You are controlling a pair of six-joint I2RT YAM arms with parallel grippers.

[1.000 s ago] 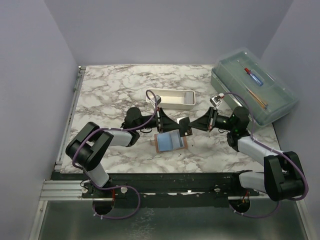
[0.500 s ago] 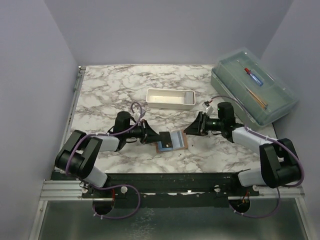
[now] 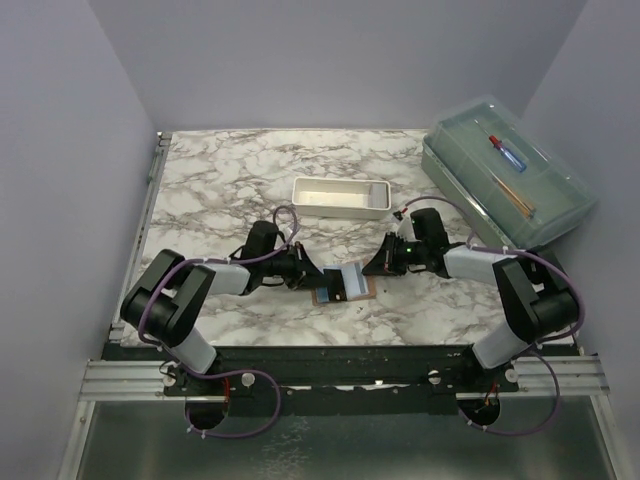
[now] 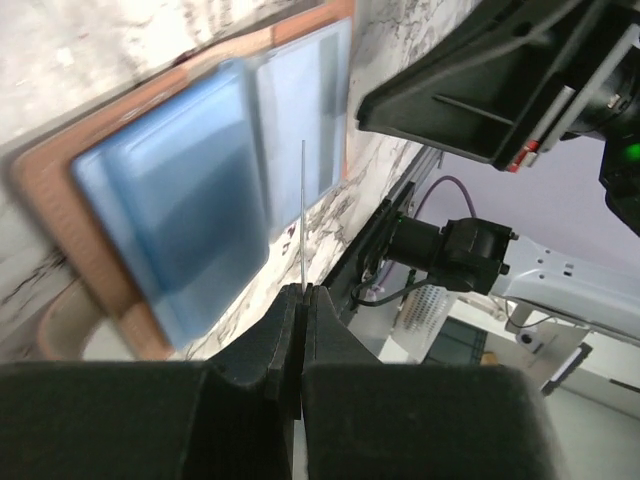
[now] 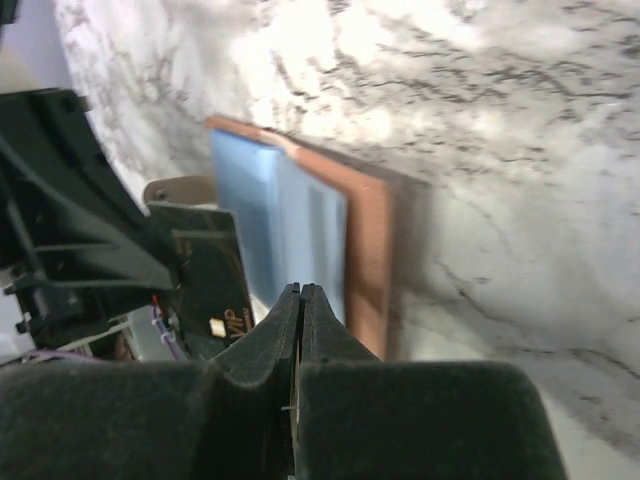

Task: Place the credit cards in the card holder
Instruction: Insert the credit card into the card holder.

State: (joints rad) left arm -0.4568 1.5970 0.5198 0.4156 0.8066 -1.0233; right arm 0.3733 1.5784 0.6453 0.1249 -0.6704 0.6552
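Insertion step: left gripper point(image 4: 302, 290), jaws clenched, holds a credit card point(image 4: 303, 200) edge-on over the open card holder point(image 4: 180, 220) on the bench point(image 3: 230, 180); right gripper point(image 5: 299, 292) hovers beside, jaws pressed together, seemingly empty; next the card edge likely needs aligning with a pocket slot.

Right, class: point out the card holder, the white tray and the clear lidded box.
card holder point(image 3: 352, 278), top external view, blue-grey inside panel.
white tray point(image 3: 340, 211), top external view, near wall.
clear lidded box point(image 3: 470, 140), top external view, lid.
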